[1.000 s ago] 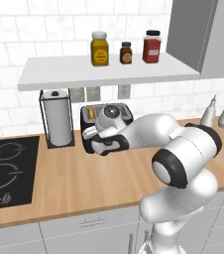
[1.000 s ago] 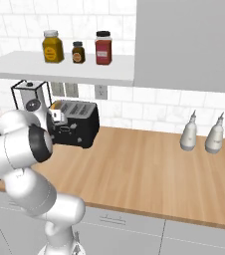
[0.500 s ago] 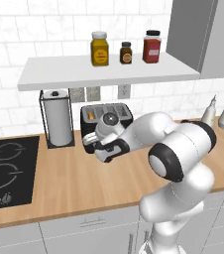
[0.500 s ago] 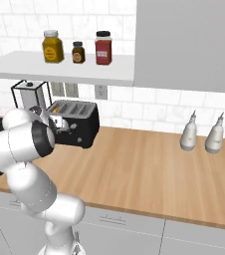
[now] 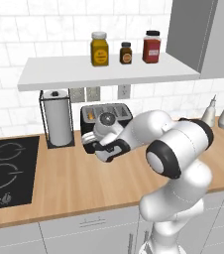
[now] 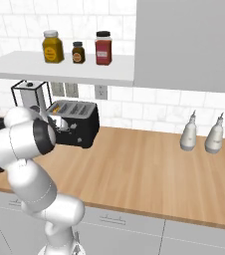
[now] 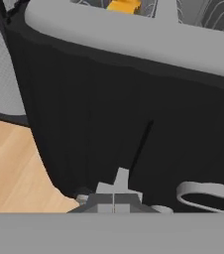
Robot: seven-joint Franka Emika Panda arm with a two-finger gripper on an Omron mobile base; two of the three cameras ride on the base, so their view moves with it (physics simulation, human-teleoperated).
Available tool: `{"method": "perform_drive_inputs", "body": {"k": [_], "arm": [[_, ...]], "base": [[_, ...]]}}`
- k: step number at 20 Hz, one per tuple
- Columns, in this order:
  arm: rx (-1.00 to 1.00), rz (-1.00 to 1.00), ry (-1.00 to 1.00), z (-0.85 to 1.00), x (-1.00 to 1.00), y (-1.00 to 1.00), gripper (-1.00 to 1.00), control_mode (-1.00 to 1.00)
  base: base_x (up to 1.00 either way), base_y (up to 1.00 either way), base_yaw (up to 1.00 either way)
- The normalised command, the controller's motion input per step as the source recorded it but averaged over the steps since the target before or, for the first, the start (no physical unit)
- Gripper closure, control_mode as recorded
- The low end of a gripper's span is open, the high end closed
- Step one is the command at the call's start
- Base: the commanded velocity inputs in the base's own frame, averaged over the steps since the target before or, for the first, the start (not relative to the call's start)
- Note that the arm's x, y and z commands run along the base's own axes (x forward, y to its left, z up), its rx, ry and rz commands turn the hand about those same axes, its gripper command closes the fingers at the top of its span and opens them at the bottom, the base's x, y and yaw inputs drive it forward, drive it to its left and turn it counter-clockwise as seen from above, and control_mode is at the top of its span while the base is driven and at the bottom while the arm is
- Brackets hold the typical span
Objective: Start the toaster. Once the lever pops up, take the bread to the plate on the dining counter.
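The black toaster (image 5: 115, 112) with its grey slotted top stands against the tiled wall; in the right base view the toaster (image 6: 84, 123) sits just past my arm. My gripper (image 7: 114, 197) is shut, its fingertips together and low against the toaster's dark front (image 7: 84, 99), right under a thin vertical slit (image 7: 141, 144). A yellow-tan bit of the bread (image 7: 124, 5) sits down inside a slot at the top. A pale ring-shaped part (image 7: 205, 194) sits low on the toaster, right of the fingertips. The plate and the dining counter are out of view.
A wire-framed paper-towel roll (image 5: 58, 121) stands left of the toaster, with a black cooktop (image 5: 5, 171) further left. A white shelf (image 5: 109, 70) carrying three jars hangs overhead. Two pale bottles (image 5: 220, 111) stand at the right of the wood counter (image 5: 84, 183).
My hand has slid slightly downward along the toaster's front. The gripper has stayed shut.
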Motion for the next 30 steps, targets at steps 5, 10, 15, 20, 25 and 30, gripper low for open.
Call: {"method": "perform_drive_inputs", "body": {"k": [5,10,15,20,25,30], "arm": [[0.00,-0.03,0.00,-0.23,-0.08,0.00,1.00,-1.00],[0.00,0.00,-0.04,0.43,-0.19,0.00,1.00,-1.00],[0.00,0.00,-0.07,0.73,-0.25,0.02,1.00,-1.00],[0.00,0.00,0.00,0.88,-0.20,0.00,1.00,-1.00],[-0.01,0.00,0.00,0.32,-0.14,0.00,-1.00,-1.00],[-0.03,0.00,0.00,0.25,-0.14,0.00,-1.00,-1.00]], "base": [[0.00,0.00,0.00],[0.00,0.00,0.00],[0.00,0.00,0.00],[0.00,0.00,0.00],[0.00,0.00,0.00],[0.00,0.00,0.00]]}}
